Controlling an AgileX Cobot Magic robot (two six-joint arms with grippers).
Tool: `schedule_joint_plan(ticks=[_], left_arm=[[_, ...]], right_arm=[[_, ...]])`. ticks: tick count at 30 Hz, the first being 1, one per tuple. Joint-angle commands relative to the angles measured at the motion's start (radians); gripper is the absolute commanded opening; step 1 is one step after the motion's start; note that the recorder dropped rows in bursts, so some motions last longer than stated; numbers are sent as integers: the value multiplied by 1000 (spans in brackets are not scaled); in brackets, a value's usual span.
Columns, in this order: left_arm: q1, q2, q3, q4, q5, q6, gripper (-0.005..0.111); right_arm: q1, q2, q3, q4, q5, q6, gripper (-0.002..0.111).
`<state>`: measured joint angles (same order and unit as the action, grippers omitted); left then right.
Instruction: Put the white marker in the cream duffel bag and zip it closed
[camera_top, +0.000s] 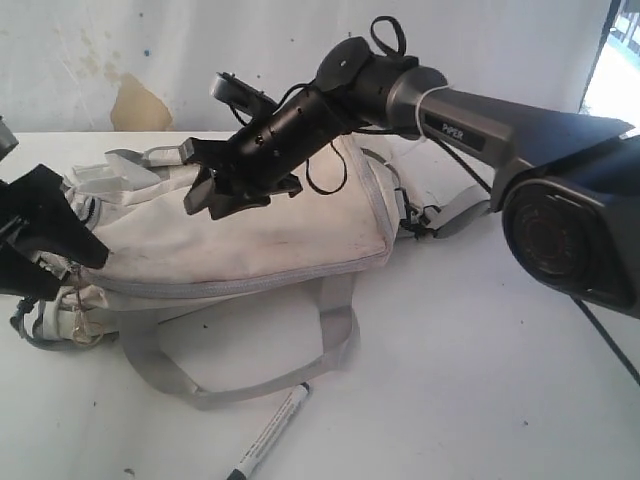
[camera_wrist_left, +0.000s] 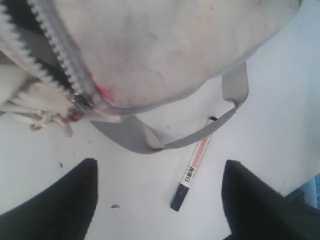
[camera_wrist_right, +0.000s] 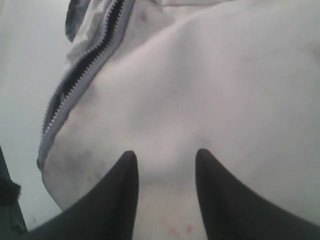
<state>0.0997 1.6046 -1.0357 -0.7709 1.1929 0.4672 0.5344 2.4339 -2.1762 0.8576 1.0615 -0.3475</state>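
Observation:
The cream duffel bag (camera_top: 260, 235) lies on its side on the white table, smudged, with its grey zipper (camera_wrist_left: 55, 55) partly open at one end and dark lining showing. In front of the bag lies the white marker (camera_top: 272, 432), its black cap toward the table's front edge. My left gripper (camera_top: 75, 265) hovers at the bag's left end, open wide and empty, with the marker (camera_wrist_left: 195, 162) on the table between and beyond its fingers. Over the bag's top panel (camera_wrist_right: 225, 75) my right gripper (camera_top: 212, 205) stands partly shut, fingertips (camera_wrist_right: 131, 157) close to the fabric.
A grey webbing strap (camera_top: 330, 345) loops out from the bag across the table, its edge lying over the marker's far end (camera_wrist_left: 212, 122). Another strap with a black buckle (camera_top: 430, 215) trails behind the bag on the right. The zipper pull (camera_wrist_left: 82, 102) sits at the bag's corner.

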Motion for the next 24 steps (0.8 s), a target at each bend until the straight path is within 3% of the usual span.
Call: schedule_joint_plan(ticks=[1, 7, 11, 16, 24], left_arm=[[41, -11, -44, 61, -49, -77, 74], [122, -8, -60, 22, -115, -131, 70], [128, -2, -60, 10, -185, -163, 70], [128, 65, -60, -98, -152, -121, 70], [128, 140, -97, -106, -167, -119, 70]], right_arm=[[-18, -56, 4, -167, 93, 50, 36], [-16, -108, 17, -265, 129, 94, 36], [-6, -152, 74, -288, 125, 107, 31], [41, -218, 188, -322, 101, 87, 31], [170, -317, 354, -321, -29, 83, 31]])
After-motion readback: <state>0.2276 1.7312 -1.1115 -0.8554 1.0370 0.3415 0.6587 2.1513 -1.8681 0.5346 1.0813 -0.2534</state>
